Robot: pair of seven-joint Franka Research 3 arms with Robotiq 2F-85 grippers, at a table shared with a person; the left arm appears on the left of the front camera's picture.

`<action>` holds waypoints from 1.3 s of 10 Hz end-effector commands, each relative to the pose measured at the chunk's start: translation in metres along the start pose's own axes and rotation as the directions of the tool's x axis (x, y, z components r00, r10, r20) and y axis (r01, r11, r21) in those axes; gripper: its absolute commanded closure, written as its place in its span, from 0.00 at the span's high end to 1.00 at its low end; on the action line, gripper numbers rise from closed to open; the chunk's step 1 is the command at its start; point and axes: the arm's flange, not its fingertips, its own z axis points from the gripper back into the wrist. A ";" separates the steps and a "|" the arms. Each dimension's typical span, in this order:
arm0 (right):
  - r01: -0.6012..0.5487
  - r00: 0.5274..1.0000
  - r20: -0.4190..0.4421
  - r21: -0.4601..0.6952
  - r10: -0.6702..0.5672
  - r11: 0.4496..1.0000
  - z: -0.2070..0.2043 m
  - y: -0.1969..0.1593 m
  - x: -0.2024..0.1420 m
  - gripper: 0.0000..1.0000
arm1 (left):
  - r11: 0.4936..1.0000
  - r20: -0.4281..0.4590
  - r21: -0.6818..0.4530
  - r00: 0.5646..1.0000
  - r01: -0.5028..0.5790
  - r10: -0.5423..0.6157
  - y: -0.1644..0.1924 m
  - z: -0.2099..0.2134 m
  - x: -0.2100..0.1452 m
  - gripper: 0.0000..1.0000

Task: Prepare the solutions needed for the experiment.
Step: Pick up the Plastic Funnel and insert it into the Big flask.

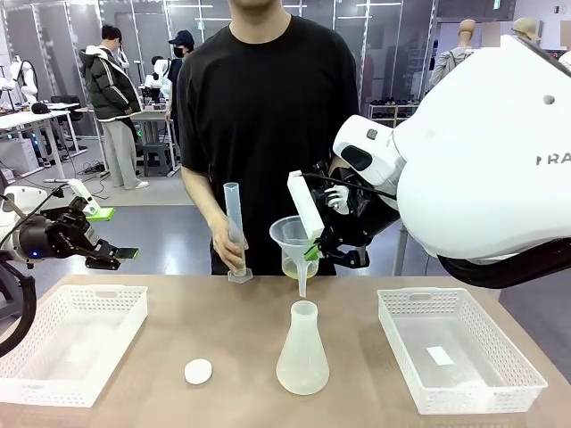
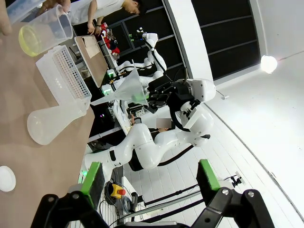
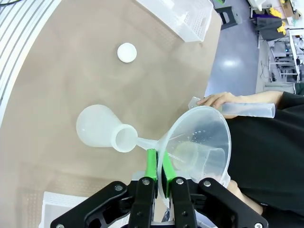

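Brown tabletop (image 1: 223, 330) up front carries a flask (image 1: 302, 352); above it the right pincer (image 3: 159, 164) is clamped on the rim of a funnel (image 3: 199, 142). Off to the side, the left pincer (image 2: 150, 176) hangs spread wide (nothing in it). Just behind the funnel, pale yellow liquid (image 2: 29, 40) sits in a beaker (image 2: 47, 26).

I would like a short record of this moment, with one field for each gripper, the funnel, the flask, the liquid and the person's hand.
left gripper: open, empty
right gripper: shut on the funnel rim
funnel spout: just above the flask mouth
flask: upright on the table, looks empty
solution: pale yellow, in a beaker
person's hand: grips a graduated cylinder
cap: on the table, apart from the flask
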 end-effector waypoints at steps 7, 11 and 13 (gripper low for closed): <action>0.013 0.998 0.056 0.023 -0.015 1.000 -0.032 0.009 -0.027 0.05 | 1.000 -0.001 -0.001 1.000 0.008 -0.008 -0.001 -0.001 0.001 1.00; 0.015 0.997 0.079 0.035 -0.018 0.999 -0.043 0.019 -0.030 0.05 | 1.000 -0.001 -0.001 1.000 0.008 -0.008 -0.001 -0.001 0.001 1.00; 0.000 0.996 0.087 0.040 -0.004 0.999 -0.053 0.022 -0.033 0.05 | 1.000 -0.001 -0.001 1.000 0.008 -0.008 -0.001 -0.001 0.001 1.00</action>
